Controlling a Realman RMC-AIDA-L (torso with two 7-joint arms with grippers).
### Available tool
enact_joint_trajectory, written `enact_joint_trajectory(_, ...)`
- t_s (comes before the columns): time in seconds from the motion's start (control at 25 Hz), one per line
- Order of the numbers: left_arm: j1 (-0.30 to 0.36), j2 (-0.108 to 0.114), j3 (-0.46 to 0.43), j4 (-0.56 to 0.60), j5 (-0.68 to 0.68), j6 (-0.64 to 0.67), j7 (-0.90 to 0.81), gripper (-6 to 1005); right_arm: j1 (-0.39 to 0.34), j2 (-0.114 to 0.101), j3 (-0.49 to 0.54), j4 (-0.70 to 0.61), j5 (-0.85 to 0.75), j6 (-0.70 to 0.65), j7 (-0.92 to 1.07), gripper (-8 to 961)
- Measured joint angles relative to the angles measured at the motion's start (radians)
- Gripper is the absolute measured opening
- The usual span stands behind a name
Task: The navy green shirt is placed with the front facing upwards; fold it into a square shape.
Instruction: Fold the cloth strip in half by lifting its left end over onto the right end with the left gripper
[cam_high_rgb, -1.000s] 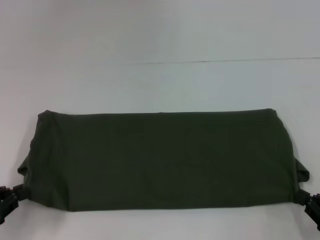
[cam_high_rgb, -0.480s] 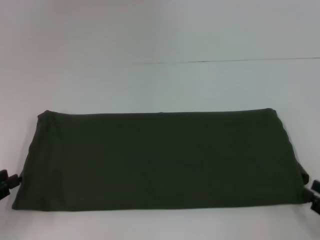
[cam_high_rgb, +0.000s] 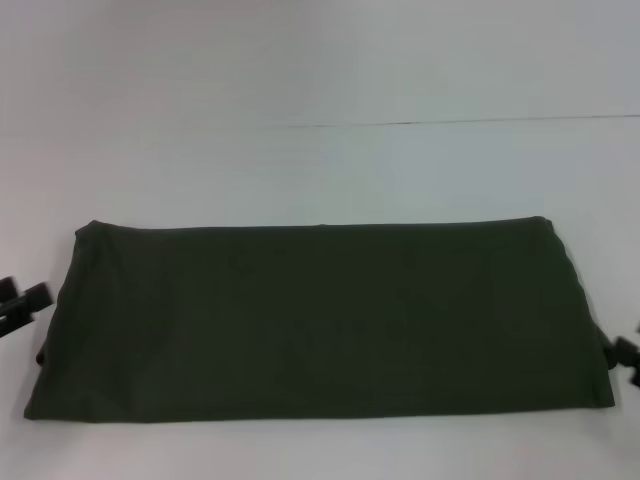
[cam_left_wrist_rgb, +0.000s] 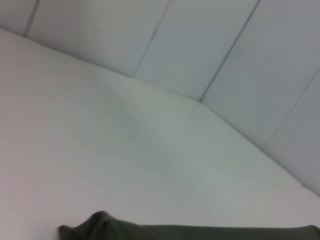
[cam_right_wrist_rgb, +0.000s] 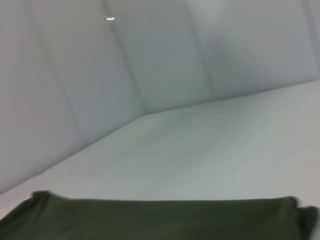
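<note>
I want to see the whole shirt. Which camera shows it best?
The head view: the whole shirt lies there as a long folded band on the table. The left wrist view shows only a thin strip of its edge; the right wrist view shows a wider strip.

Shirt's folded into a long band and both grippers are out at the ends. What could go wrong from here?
1. The shirt is a wide strip, not a square; folding its ends in unevenly could leave a lopsided shape.
2. The left gripper sits at the frame's edge beside the left end, where a small flap pokes out; a grasp there might catch one layer only.
3. The right gripper is barely in view, so its grasp is hard to check.
</note>
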Motion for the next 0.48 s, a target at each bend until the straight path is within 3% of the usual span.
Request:
enact_joint_trajectory(0.16, -0.042, -0.011, 0.016, -0.056, 0.002, -0.025, 0.005, 703, 0.066, 0.004, -0.004, 0.035, -0.071, 0.025, -0.012, 654)
enact_joint_trajectory(0.48, -0.138, -0.040, 0.107, -0.180, -0.002, -0.252, 0.031, 700, 0.179, 0.003, -0.061, 0.116, -0.127, 0.123, -0.022, 652)
